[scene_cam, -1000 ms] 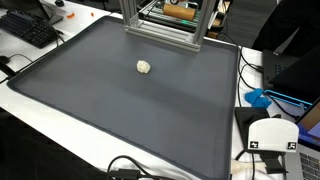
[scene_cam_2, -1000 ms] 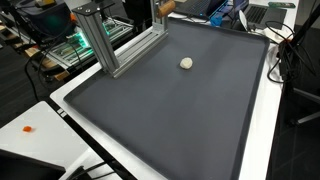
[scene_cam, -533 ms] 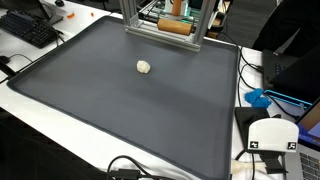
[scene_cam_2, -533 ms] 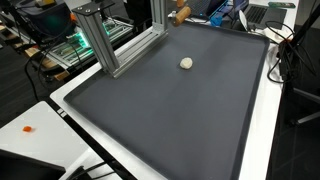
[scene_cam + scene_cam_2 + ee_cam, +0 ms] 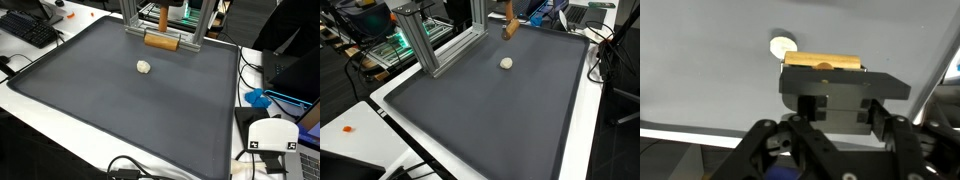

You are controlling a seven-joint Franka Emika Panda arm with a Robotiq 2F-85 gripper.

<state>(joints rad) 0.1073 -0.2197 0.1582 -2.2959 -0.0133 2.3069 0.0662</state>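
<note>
A wooden roller on a stick [image 5: 161, 40] hangs over the far edge of the dark grey mat [image 5: 120, 110], just in front of the aluminium frame; it also shows in the other exterior view [image 5: 508, 29]. My gripper [image 5: 837, 108] is shut on the roller's dark mount, and the wooden cylinder [image 5: 825, 62] sticks out ahead of the fingers. In both exterior views the gripper itself is cut off by the top edge. A small white lump [image 5: 144, 67] lies on the mat [image 5: 490, 110], apart from the roller [image 5: 506, 63], [image 5: 784, 45].
An aluminium frame [image 5: 160, 28] stands at the mat's far edge and runs along its side [image 5: 425, 45]. A keyboard [image 5: 30, 30], a blue object [image 5: 259, 98], a white device [image 5: 272, 135] and cables [image 5: 125, 168] lie round the mat.
The roller has come out from behind the aluminium frame and moved forward and down over the mat's far edge. The white lump has not moved.
</note>
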